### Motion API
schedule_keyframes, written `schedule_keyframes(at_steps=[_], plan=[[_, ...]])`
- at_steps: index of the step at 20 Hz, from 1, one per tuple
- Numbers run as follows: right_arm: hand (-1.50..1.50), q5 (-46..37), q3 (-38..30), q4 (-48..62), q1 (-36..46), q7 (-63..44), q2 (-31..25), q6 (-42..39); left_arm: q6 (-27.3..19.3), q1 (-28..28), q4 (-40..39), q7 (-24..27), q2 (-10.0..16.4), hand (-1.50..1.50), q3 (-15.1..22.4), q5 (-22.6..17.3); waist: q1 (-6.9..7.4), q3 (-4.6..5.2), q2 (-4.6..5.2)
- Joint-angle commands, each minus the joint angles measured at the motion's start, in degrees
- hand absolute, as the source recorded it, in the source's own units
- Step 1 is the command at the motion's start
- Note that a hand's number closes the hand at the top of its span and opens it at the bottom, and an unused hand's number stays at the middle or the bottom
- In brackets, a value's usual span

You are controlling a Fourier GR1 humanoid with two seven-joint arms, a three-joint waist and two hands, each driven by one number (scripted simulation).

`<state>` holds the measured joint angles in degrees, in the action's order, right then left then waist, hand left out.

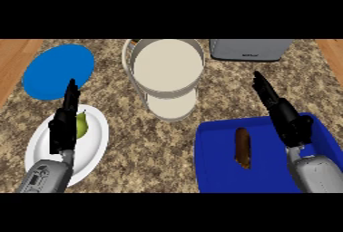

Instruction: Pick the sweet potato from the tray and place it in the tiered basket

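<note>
A brown sweet potato (pixel 242 147) lies lengthwise on the blue tray (pixel 221 176) at the lower right. The tiered basket (pixel 167 72), white with cream round shelves, stands at the top middle of the counter. My right hand (pixel 285 115) hovers over the tray's far right corner, to the right of the sweet potato, fingers straight and pointing away. My left hand (pixel 65 120) is held open over a white plate at the left, fingers straight.
A white plate (pixel 94 149) at the lower left carries a green pear (pixel 81 125), partly hidden by my left hand. A blue round plate (pixel 57 71) lies at the upper left. A grey toaster (pixel 250 49) stands at the top right.
</note>
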<state>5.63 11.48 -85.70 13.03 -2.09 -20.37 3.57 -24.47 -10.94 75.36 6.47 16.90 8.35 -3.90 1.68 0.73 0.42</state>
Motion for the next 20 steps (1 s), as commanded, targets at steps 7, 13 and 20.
schedule_keyframes(at_steps=[7, 13, 20], plan=[[1.5, -26.45, -6.25, -6.39, -4.16, 5.54, -8.88, 22.86, 10.7, 1.71, 0.56, -7.71, -2.0, 0.0, 2.67, -7.81, -10.24, 0.05, -2.61], [-1.5, -40.12, 2.22, -12.37, -21.66, 17.71, 3.8, 41.98, 17.01, 1.7, 3.71, -12.3, -2.21, 0.0, 4.82, -11.82, -4.76, -0.7, -1.03], [-1.5, -68.42, 5.94, -11.33, -34.76, 2.21, 9.04, 45.15, 18.37, 0.62, 6.99, -15.3, -0.79, 0.0, 3.74, -13.52, -3.88, -0.31, -0.72]])
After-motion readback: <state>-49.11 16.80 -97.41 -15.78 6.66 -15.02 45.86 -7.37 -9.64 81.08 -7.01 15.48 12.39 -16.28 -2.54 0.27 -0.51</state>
